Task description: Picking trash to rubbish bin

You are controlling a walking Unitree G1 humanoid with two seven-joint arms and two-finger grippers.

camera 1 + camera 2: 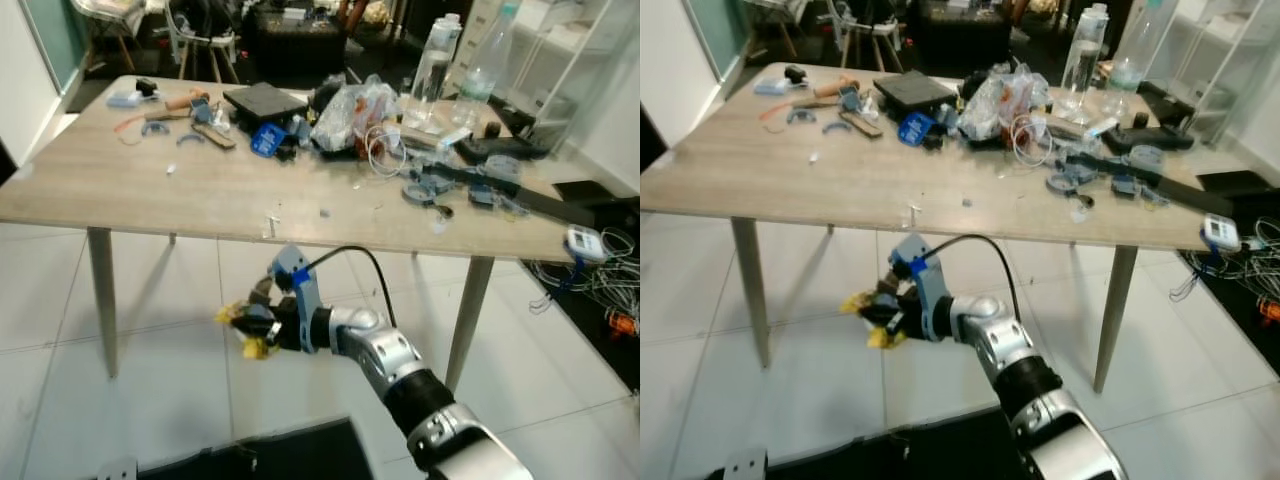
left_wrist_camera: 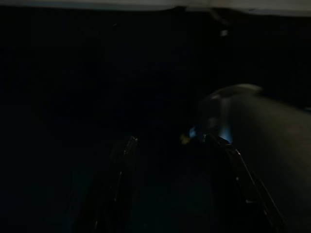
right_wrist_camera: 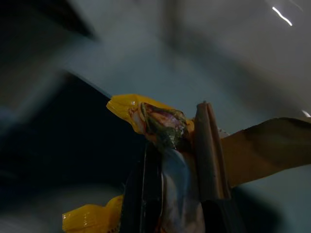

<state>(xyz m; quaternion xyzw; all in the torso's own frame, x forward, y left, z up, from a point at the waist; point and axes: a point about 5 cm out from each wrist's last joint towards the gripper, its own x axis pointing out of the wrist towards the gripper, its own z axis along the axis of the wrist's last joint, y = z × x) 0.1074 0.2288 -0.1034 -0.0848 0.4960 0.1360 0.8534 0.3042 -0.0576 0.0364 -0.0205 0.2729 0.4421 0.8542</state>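
My right gripper (image 1: 250, 325) reaches out to the left, low in front of the table, and is shut on a crumpled yellow wrapper (image 1: 250, 340). In the right wrist view the yellow wrapper (image 3: 155, 121) is pinched between the black fingers (image 3: 146, 194) together with a brown piece of cardboard (image 3: 257, 145). The left wrist view is very dark; two black fingers (image 2: 121, 184) stand apart with nothing visible between them.
A wooden table (image 1: 150, 190) stands ahead, cluttered with plastic bags (image 1: 350, 115), bottles (image 1: 435, 65), cables and tools. Its legs (image 1: 100, 300) stand on white floor tiles. Cables (image 1: 600, 270) lie on the floor at right. A dark object (image 1: 300, 450) sits at the bottom edge.
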